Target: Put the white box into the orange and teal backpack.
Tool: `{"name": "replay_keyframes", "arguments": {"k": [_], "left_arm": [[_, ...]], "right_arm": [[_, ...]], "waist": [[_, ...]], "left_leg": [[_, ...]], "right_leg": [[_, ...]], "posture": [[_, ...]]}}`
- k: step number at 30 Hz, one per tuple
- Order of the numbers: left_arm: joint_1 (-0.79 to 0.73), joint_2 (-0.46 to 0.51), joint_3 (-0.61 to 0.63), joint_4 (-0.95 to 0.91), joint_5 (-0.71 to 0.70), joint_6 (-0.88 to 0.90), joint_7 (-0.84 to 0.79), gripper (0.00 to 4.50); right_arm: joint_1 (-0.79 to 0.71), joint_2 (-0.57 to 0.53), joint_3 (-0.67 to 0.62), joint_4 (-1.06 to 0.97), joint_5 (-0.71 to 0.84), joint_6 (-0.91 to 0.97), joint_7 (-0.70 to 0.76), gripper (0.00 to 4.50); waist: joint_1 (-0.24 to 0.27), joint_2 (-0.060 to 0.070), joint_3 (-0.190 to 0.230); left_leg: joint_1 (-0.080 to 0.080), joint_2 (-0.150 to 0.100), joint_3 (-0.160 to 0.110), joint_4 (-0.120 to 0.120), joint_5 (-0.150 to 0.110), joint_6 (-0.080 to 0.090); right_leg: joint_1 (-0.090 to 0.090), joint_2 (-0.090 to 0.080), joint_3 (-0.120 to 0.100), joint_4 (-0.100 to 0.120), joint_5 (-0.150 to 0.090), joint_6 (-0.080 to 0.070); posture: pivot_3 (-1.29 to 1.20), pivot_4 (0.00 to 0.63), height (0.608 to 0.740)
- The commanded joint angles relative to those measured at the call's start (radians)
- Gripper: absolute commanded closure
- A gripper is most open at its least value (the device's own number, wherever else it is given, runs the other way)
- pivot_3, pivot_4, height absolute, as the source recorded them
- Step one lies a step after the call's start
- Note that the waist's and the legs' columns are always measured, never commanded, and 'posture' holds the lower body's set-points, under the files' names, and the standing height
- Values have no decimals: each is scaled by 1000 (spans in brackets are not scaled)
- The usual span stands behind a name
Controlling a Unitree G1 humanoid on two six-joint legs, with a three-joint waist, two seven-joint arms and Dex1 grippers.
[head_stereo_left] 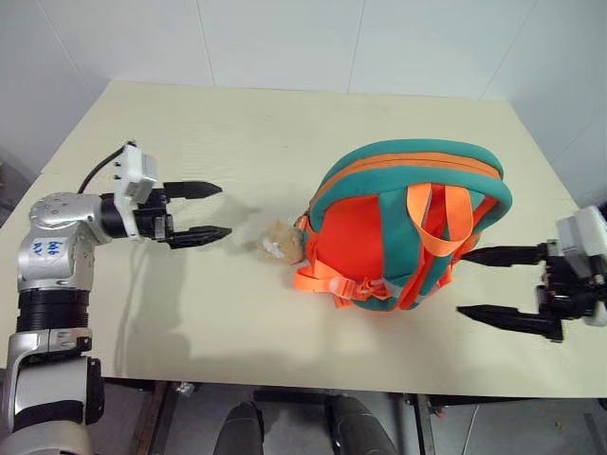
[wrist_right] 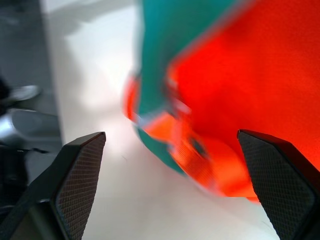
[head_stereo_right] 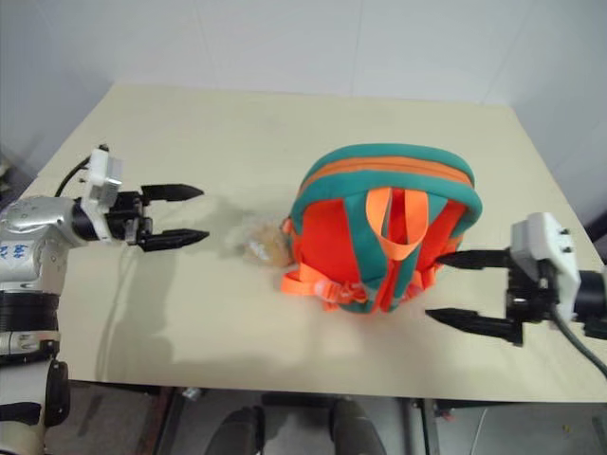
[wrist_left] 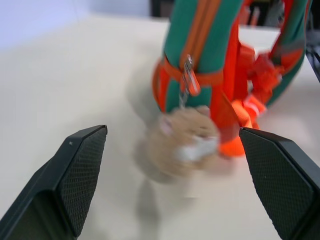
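Observation:
The orange and teal backpack [head_stereo_left: 365,232] stands upright on the table with its orange straps facing the front edge, and its opening cannot be seen. The white box is out of view. My left gripper [head_stereo_left: 224,210] hovers open to the left of the backpack, pointing at it, with nothing between its fingers. In the left wrist view the backpack's [wrist_left: 210,55] teal side and zipper pull sit beyond the fingers. My right gripper [head_stereo_left: 462,282] is open at the backpack's right edge, also empty; its lower fingertip is apart from the fabric, the upper one close to it.
A tan plush toy [head_stereo_left: 280,244] lies on the table just left of the backpack, between it and my left gripper. The beige table [head_stereo_left: 237,123] has bare room at the back and left. Its front edge runs near the bottom of both eye views.

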Motion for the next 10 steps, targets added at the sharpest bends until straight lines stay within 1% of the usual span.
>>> {"name": "replay_keyframes", "arguments": {"k": [1,6,8,10], "left_arm": [[-6,25,51,51,-30,-68,-36,0],[-1,87,68,129,-30,-118,-103,0],[13,109,78,123,-43,-115,-119,0],[27,126,92,98,-62,-99,-125,0]], "right_arm": [[-6,47,-132,52,5,-47,-10,42],[67,71,-245,121,-36,-85,30,42],[66,69,-246,161,-47,-108,42,42],[34,60,-208,193,-52,-126,41,42]], "waist": [[-1,0,0],[-1,0,0],[-5,0,0],[-6,0,0]], "left_leg": [[1,0,0,0,0,0],[0,0,0,-1,0,0],[0,0,1,-1,0,0],[1,0,1,-1,0,0]], "right_leg": [[0,0,0,0,0,0],[0,0,0,0,0,0],[0,0,0,-1,0,0],[0,0,1,-1,0,0]], "posture": [[0,150,740],[0,150,740],[0,150,740],[0,150,740]]}}
